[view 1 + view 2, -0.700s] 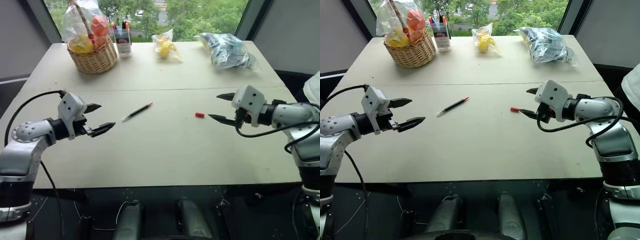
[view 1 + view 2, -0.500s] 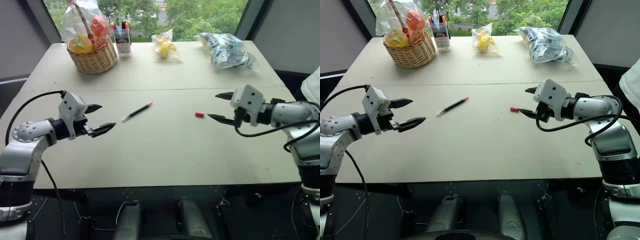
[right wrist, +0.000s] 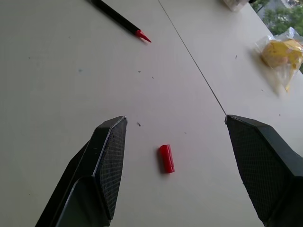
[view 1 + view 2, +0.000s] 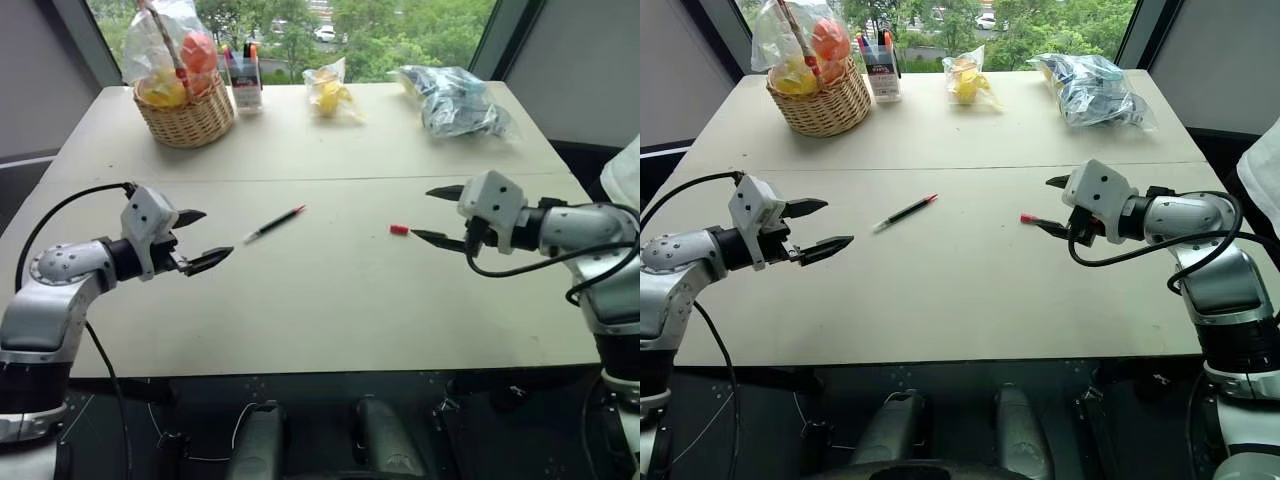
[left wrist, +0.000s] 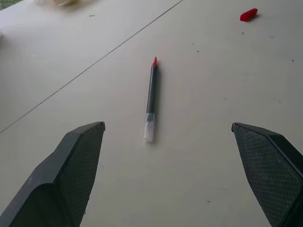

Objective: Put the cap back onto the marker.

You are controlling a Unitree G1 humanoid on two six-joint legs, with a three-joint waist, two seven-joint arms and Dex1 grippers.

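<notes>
Lying uncapped on the pale table [image 4: 330, 290], the marker [image 4: 273, 225] rests at a slant near the middle seam, its red tip toward the far side and its pale butt end toward your left gripper [image 4: 200, 238]. That gripper hovers well above the tabletop with both black fingers spread wide and nothing between them; in its wrist view the marker [image 5: 150, 100] lies in line with the gap, ahead of the fingertips. The cap [image 4: 399, 229] lies on its side, well apart from the marker and just in front of your right gripper [image 4: 1052, 205], which is likewise released and empty (the cap [image 3: 166, 158] sits between its two spread fingers as seen from the wrist, touching neither). Along the far edge stand a wicker basket [image 4: 187, 118] of wrapped fruit, a cup of coloured pens [image 4: 244, 75], and two plastic bags [image 4: 455, 100].
</notes>
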